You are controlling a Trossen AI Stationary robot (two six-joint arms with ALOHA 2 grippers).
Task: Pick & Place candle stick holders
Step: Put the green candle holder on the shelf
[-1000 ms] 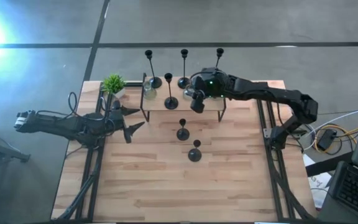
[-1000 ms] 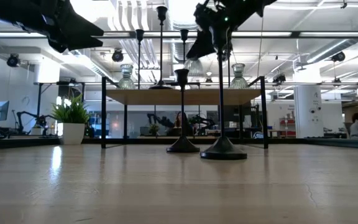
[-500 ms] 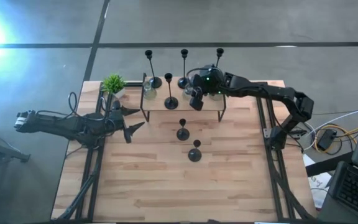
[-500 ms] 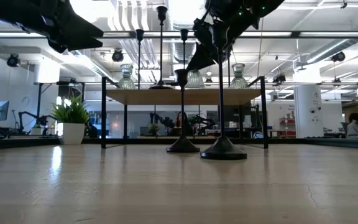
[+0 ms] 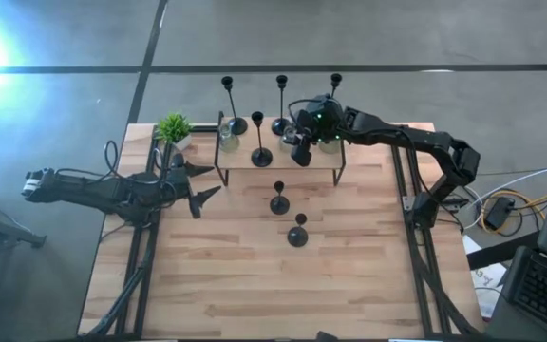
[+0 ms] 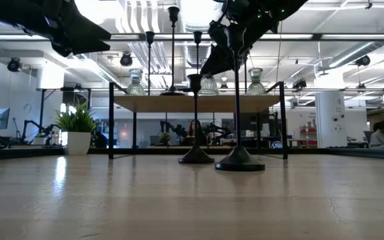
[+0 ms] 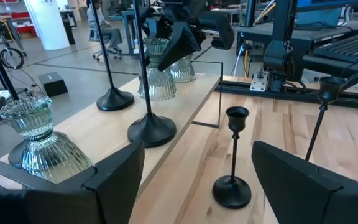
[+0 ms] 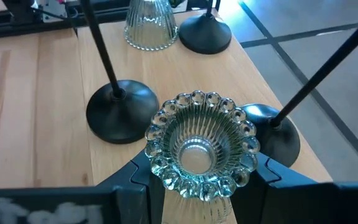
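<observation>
Glass candle stick holder [image 8: 199,148]: clear with greenish tint, vertical ribbing, beaded rim. Stemmed candle stick holders [image 5: 279,201]: matte black. Tabletop [image 5: 254,275]: pale wood, plank-striped (butcher-block pattern). Potted plant [image 5: 173,127]: green foliage, white pot. Right claw [image 8: 197,180]: dark, nearly black.

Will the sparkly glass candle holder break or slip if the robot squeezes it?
The glass holder looks like thick ribbed glass, so probably rigid yet breakable if dropped. Its ribbed sides may slip between the right hand's fingers. The wide beaded rim probably helps stop that.
</observation>
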